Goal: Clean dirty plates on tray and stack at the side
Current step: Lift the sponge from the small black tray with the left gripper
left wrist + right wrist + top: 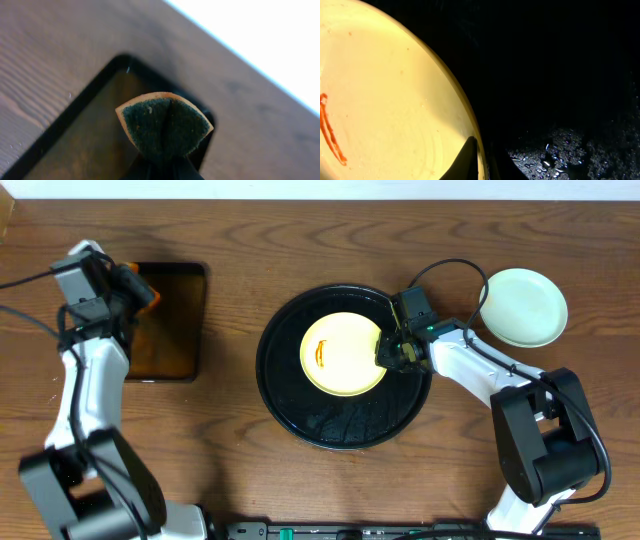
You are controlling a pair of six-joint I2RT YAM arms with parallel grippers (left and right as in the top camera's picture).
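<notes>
Found the yellow plate [343, 353] lying in the middle of the tray [300, 415], an orange smear [320, 353] on its left part. Saw the right gripper [390, 352] closed tight on the plate's right rim, one finger [467, 160] on the inner side. Noticed water drops [560, 145] on the tray beside it. Saw a green plate [525, 307] on the table [300, 240], well apart from the tray. Found the left gripper [140, 288] pinched shut on a folded sponge [164, 127] over the small tray [180, 330] of brown liquid; the sponge hung clear of it.
</notes>
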